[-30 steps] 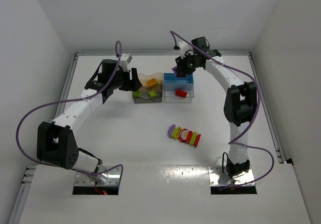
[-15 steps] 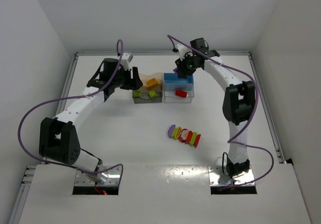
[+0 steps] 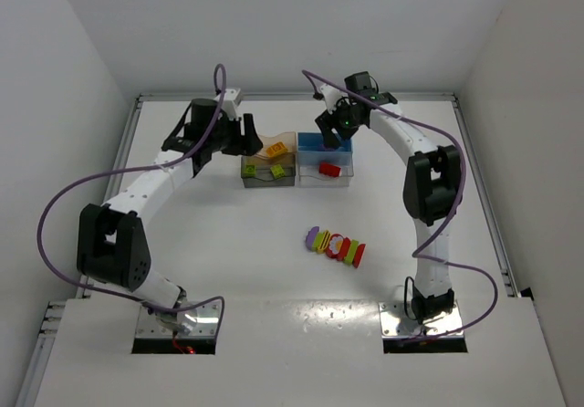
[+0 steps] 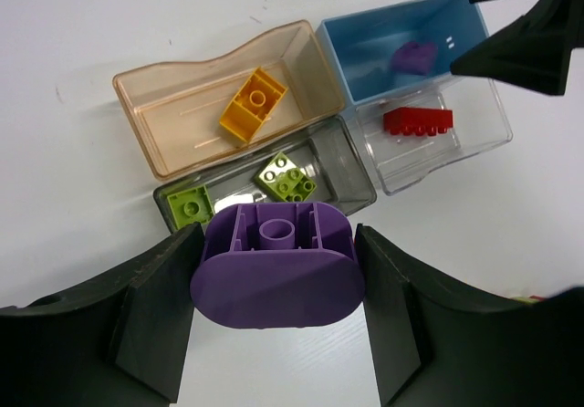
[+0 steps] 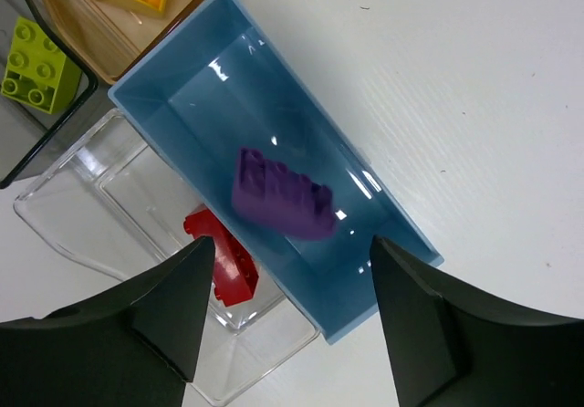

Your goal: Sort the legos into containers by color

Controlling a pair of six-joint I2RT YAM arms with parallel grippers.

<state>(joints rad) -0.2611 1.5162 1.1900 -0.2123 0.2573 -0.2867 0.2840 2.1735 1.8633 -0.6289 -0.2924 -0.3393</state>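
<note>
My left gripper (image 4: 276, 263) is shut on a rounded purple lego (image 4: 274, 279), held above the table at the left end of the tan bin. The dark grey bin (image 4: 345, 165) holds two green legos (image 4: 286, 177). The tan bin (image 4: 169, 115) holds a yellow lego (image 4: 254, 104). My right gripper (image 5: 292, 245) hangs open over the blue bin (image 5: 187, 110), where a purple lego (image 5: 281, 195) lies loose between and below the fingers. A red lego (image 5: 222, 256) lies in the clear bin (image 5: 109, 197). From the top view, several loose legos (image 3: 335, 245) sit in a row at mid table.
The four bins stand packed together in a block (image 3: 297, 159) at the back of the table. Both grippers (image 3: 243, 140) (image 3: 327, 131) hover at that block, about a bin's width apart. The right gripper's fingers (image 4: 525, 24) show in the left wrist view's top right corner.
My right gripper has opened and the purple lego it held now sits in the blue bin. The left arm has shifted slightly toward the back, still holding its purple lego.
</note>
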